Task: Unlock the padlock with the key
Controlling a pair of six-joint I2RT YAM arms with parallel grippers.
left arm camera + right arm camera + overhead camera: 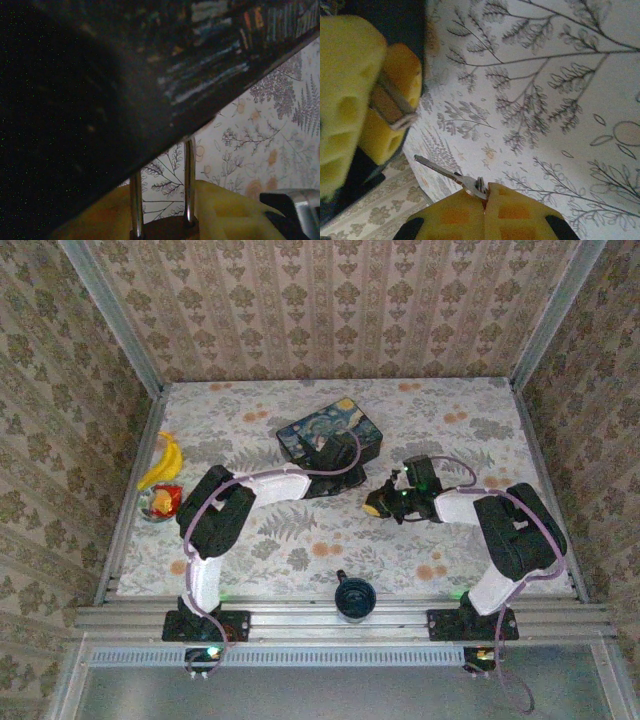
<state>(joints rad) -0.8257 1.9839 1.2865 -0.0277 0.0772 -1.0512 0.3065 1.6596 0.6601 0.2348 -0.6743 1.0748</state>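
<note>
From above, light falls soft and even on the table, with only faint shadows around the painted box. The picture is slightly hazy, and a green lamp glows right of the box. The left wrist view is dim: the box looms dark and unfocused (speckled with noise), and below it the shackle of the padlock glints. The right wrist view is bright, with the key sharp and the yellow fingers blurred.

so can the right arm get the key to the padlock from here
Probably yes: the key in the right gripper points toward the padlock, and nothing stands between them.
</note>
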